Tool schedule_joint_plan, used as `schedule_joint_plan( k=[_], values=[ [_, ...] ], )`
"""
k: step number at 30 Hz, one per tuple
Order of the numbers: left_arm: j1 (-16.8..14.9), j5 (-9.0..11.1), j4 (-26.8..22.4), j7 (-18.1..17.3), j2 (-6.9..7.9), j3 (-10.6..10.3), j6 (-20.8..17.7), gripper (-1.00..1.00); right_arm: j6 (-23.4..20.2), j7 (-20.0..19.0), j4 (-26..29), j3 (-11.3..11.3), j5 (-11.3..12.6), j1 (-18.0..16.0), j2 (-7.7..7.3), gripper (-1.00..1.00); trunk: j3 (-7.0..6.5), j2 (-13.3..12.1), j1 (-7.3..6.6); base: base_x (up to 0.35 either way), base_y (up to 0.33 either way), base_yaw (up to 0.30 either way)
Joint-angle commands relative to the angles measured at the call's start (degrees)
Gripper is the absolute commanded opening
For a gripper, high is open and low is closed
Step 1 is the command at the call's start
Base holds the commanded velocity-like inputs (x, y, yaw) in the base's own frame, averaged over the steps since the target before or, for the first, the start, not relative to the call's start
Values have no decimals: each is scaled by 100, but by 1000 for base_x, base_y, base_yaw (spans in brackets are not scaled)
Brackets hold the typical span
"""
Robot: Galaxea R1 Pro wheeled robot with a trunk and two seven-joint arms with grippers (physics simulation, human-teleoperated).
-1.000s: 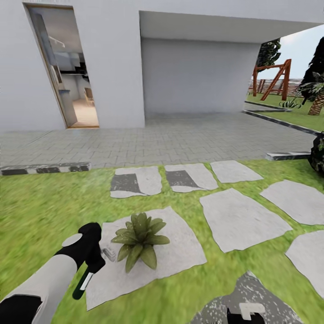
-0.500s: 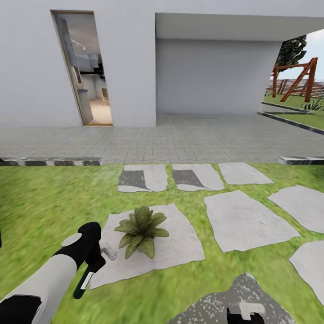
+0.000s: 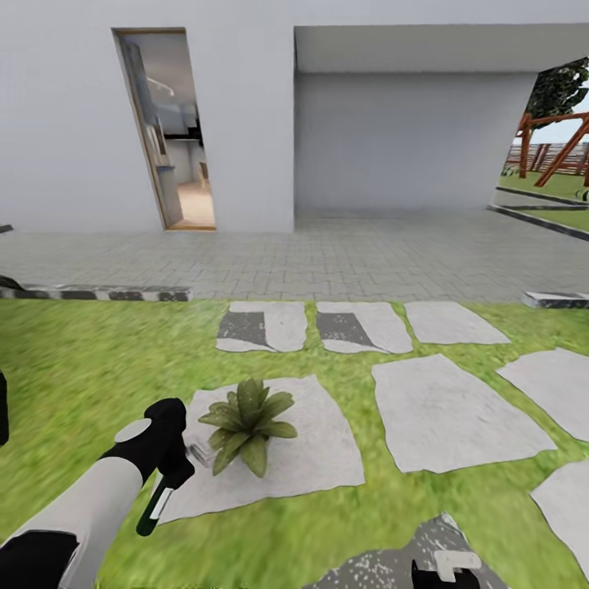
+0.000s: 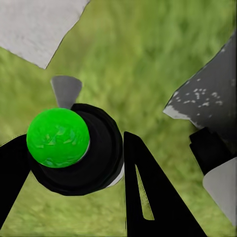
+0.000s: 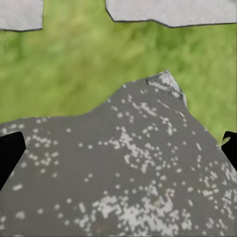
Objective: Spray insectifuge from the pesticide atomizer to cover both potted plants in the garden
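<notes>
Plant (image 3: 245,424) sits just right of your left pincer (image 3: 168,458), which is clamped on the spray bottle (image 3: 155,509); its long axis hangs downward, nozzle plantward.

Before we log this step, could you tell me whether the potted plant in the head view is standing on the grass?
No, the potted plant stands on a grey stepping stone, beside the left gripper.

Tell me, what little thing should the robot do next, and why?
Probably move the nozzle closer to the plant, so the spray covers its leaves. The left gripper holds the pesticide atomizer, its pale head beside the potted plant on the stepping stone, seemingly aimed at its leaves.
</notes>
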State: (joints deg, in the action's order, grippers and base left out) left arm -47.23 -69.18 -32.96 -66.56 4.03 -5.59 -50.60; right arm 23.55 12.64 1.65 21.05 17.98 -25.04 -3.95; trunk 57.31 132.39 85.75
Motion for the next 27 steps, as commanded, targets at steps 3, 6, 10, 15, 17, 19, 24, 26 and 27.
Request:
schedule_joint_plan(
  k=[3, 6, 10, 15, 17, 19, 24, 26, 27],
  values=[
    [-92, -35, -14, -148, -44, -30, -44, -100, 9, 19, 2, 48, 39, -1, -1, 100, 5, 2, -1, 7, -18, 276],
    [-289, -71, -13, -605, -81, -47, -44, -100, 9, 19, 2, 48, 39, -1, -1, 100, 5, 2, -1, 1, -2, 276],
    [-357, -102, -22, -889, -100, -72, -38, -100, 9, 19, 2, 48, 47, -1, -14, 100, 5, 2, -1, 0, 0, 135],
    [-435, -104, -26, -916, -96, -74, -37, -100, 9, 19, 2, 48, 42, -1, -26, 100, 5, 2, -1, 83, -48, 8],
    [-438, -104, -26, -919, -93, -74, -37, -100, 9, 19, 2, 48, 45, -1, -27, 100, 5, 2, -1, 219, -152, 1],
    [-439, -104, -26, -916, -88, -74, -37, -100, 9, 19, 2, 48, 43, -1, -27, 100, 5, 2, -1, 202, -199, 0],
    [-445, -108, -26, -913, -75, -75, -37, -100, 9, 19, 2, 48, 47, -1, -27, 100, 5, 2, -1, 43, -264, 25],
    [-445, -110, -26, -912, -71, -81, -37, -100, 9, 19, 2, 48, 48, -1, -22, 100, 5, 2, -1, 3, -276, 201],
    [-443, -111, -26, -911, -70, -81, -37, -100, 9, 19, 2, 48, 48, -1, -21, 100, 5, 2, -1, 1, -276, 245]
  ],
)
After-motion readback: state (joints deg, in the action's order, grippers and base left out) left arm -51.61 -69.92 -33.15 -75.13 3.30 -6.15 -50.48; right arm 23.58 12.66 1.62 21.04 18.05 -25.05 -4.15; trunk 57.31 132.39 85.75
